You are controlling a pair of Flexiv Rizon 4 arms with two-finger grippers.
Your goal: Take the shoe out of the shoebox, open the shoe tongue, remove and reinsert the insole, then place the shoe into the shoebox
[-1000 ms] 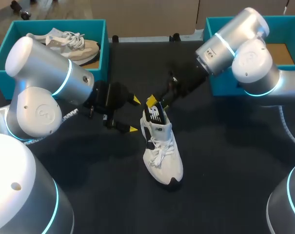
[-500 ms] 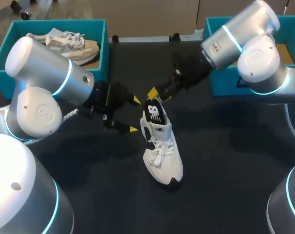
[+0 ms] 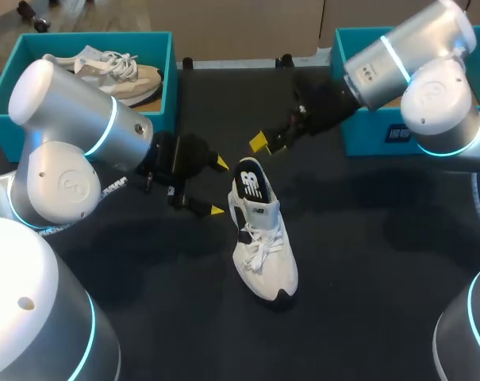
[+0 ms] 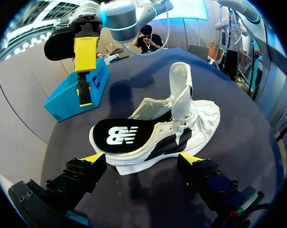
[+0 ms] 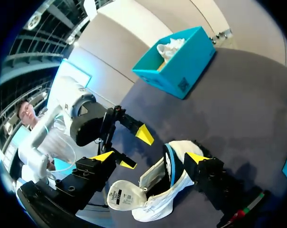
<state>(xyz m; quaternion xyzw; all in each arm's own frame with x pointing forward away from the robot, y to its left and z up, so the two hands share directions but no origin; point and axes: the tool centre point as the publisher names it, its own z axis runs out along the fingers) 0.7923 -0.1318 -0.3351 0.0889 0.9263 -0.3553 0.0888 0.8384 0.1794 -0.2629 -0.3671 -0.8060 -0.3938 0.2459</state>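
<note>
The white sneaker [image 3: 259,238] is laid heel toward the far counter [image 3: 366,238] edge, just beside the spread, empty left claw [image 3: 219,187]; the right claw [image 3: 267,145], also spread, is held beyond.

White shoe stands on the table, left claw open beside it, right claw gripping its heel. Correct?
No. The right claw grips nothing: the head view shows it open, clear of the heel of the white shoe. The left claw is open beside the shoe, as stated.
</note>
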